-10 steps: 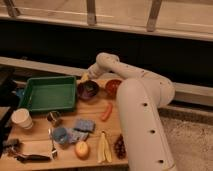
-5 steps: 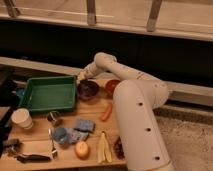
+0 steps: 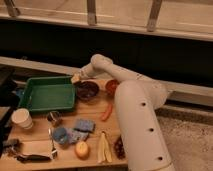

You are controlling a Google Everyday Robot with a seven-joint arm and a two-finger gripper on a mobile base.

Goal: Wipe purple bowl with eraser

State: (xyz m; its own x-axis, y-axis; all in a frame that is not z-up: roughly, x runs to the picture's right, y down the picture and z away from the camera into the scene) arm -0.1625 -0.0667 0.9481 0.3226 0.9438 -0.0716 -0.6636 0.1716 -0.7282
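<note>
The purple bowl point(image 3: 87, 91) sits on the wooden table, just right of the green tray. It is dark and glossy inside. My gripper point(image 3: 77, 78) is at the bowl's upper left rim, at the end of the white arm that reaches in from the right. It is shut on the eraser point(image 3: 75, 78), a small yellowish-tan block, held just above the rim between the bowl and the tray. The orange-red bowl point(image 3: 112, 86) stands to the right of the purple one, partly behind my arm.
A green tray point(image 3: 47, 94) lies at the left. In front are a white cup point(image 3: 22, 118), a small can point(image 3: 53, 118), a blue pad point(image 3: 84, 125), a red pepper point(image 3: 106, 112), a banana point(image 3: 103, 147), an orange fruit point(image 3: 81, 149) and a fork point(image 3: 51, 142).
My gripper has moved a little to the left, from over the bowl towards its left rim, with the eraser still in it. The bowl has not moved.
</note>
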